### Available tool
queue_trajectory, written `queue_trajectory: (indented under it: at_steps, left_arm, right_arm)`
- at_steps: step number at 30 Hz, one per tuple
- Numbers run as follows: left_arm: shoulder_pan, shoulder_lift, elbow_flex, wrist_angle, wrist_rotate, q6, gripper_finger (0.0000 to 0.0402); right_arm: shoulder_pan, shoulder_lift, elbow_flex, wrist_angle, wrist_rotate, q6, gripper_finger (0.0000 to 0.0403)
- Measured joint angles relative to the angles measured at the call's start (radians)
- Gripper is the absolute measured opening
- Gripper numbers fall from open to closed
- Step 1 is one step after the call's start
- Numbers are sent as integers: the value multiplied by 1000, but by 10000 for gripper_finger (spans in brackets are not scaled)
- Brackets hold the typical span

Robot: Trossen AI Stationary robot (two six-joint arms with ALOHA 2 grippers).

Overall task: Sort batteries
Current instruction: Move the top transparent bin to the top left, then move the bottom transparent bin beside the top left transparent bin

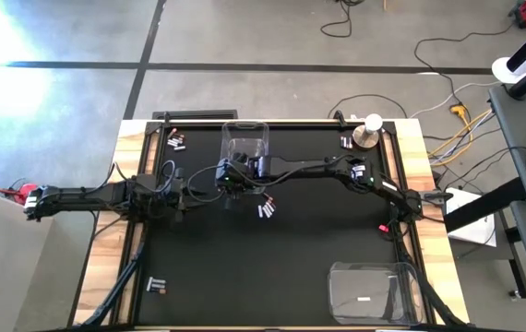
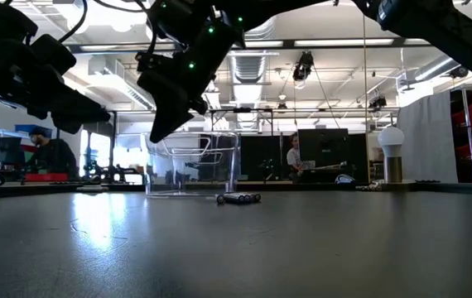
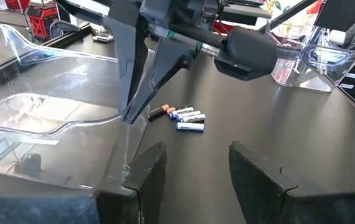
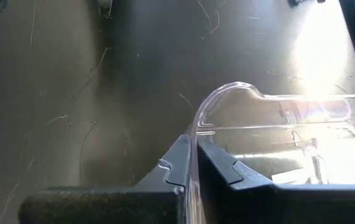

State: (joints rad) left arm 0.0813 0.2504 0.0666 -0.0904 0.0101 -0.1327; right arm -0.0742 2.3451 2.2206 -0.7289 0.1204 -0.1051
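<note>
Fingers of right gripper (image 4: 193, 163) hide clamped bin (image 4: 289, 137) wall's lower edge.

The right gripper (image 4: 193, 163) pinches the thin rim of a clear plastic bin (image 4: 277, 134), its two dark fingers (image 4: 176, 167) pressed to either side of the transparent wall. The bin's curved lip rises just beyond the fingertips (a rounded hump at the corner), and bright glare washes across its far edge. Beneath lies the dark tabletop (image 4: 71, 93), marked with fine pale scratches and stray fibres. A pale strip shows through the bin's floor.
</note>
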Motion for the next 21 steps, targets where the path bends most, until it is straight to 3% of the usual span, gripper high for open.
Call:
queue_trajectory:
  at_steps: [13, 21]
  left_arm:
    - [0, 0, 0, 0, 0, 0, 155]
    - [0, 3, 0, -1, 0, 0, 155]
  right_arm:
    - [14, -16, 138, -124, 8, 5, 121]
    - [62, -150, 127, -314, 12, 190, 166]
